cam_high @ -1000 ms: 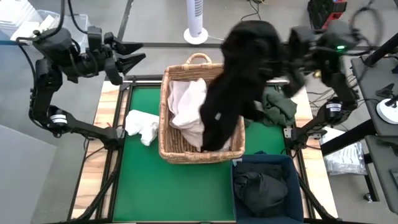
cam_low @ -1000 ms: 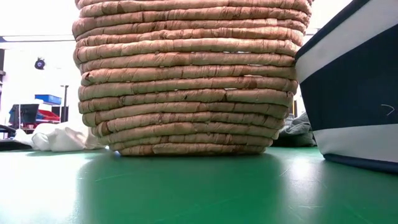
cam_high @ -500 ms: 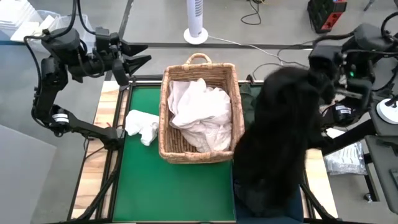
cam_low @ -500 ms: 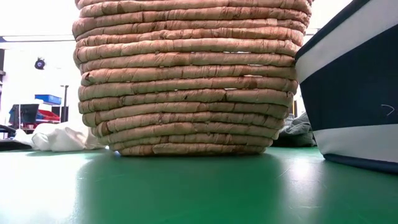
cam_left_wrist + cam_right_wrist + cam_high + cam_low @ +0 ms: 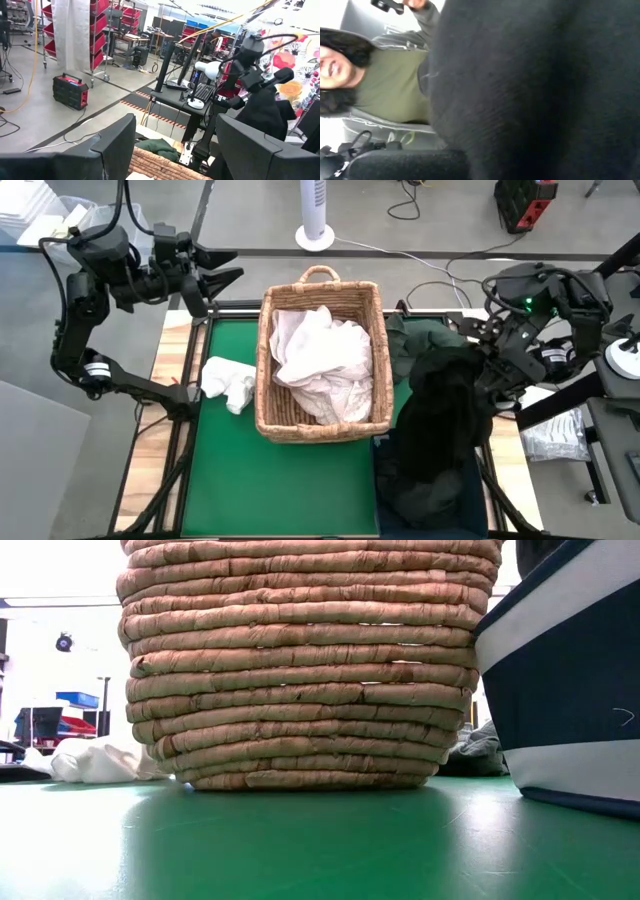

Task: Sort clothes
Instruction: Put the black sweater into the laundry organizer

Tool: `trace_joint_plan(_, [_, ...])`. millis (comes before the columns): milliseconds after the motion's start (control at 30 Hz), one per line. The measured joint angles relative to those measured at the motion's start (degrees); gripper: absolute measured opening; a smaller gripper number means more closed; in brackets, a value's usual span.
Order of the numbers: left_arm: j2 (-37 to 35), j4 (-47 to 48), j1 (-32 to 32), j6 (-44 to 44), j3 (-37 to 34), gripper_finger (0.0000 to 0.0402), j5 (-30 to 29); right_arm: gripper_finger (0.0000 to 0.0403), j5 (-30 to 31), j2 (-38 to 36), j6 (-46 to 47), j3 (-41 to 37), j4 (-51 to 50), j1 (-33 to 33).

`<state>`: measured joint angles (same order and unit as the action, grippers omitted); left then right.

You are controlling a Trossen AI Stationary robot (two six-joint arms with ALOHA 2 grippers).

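Observation:
A black garment (image 5: 440, 420) hangs from my right gripper (image 5: 487, 367) near the table's right edge. Its lower part sinks into the dark blue bin (image 5: 570, 690). The same black cloth (image 5: 545, 90) fills the right wrist view and hides the fingers. White clothes (image 5: 320, 360) lie piled in the tan wicker basket (image 5: 265, 370). Another white garment (image 5: 228, 380) lies on the green mat left of the basket. A dark green garment (image 5: 430, 338) rests on the table right of it. My left gripper (image 5: 235, 264) waits open, high over the far left corner. My right gripper is shut on the black garment at its upper end (image 5: 468, 360). The cloth itself covers the place of contact, so which edge or how many layers cannot be told. The garment hangs slack below the gripper, and its lower part (image 5: 425, 480) rests in the blue bin.
The basket stands mid-table, its wall close beside the blue bin at the near right corner. Green mat (image 5: 280, 480) lies bare near the front edge. A person in a green shirt (image 5: 390, 80) shows beyond the table. Stands and cables surround the table.
My right gripper has carried the black garment from above the basket toward the table's right edge, then moved down. The garment has swung clear of the basket, uncovering the white clothes, and now hangs lower with its bottom end in the blue bin.

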<state>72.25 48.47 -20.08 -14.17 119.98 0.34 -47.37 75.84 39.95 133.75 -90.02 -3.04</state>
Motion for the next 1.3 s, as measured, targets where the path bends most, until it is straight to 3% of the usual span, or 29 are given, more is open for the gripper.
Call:
trace_joint_plan(367, [0.0,0.0,0.0,0.2,0.0,0.0252,-6.6,0.0022,-0.4,1.6,12.0,0.0,3.2,6.2])
trace_joint_plan(567, [0.0,0.0,0.0,1.7,0.0,0.0252,-10.4,0.0022,2.6,3.8,15.6,0.0,3.5,11.3])
trace_joint_plan(733, [0.0,0.0,0.0,4.5,0.0,0.0252,-12.0,0.0016,3.9,6.5,10.3,0.0,1.0,19.9])
trace_joint_plan(1033, [0.1,0.0,0.0,6.4,0.0,0.0252,-12.0,0.0017,12.4,10.7,-12.6,-0.7,0.1,35.1])
trace_joint_plan(1167, [0.1,0.0,0.0,6.4,0.0,0.0252,-12.0,0.0018,14.2,12.6,-12.5,-0.8,0.0,38.3])
trace_joint_plan(1300, [0.1,-0.9,0.0,6.3,0.0,0.0252,-12.0,0.0018,7.4,14.5,-4.0,-0.7,6.4,40.4])
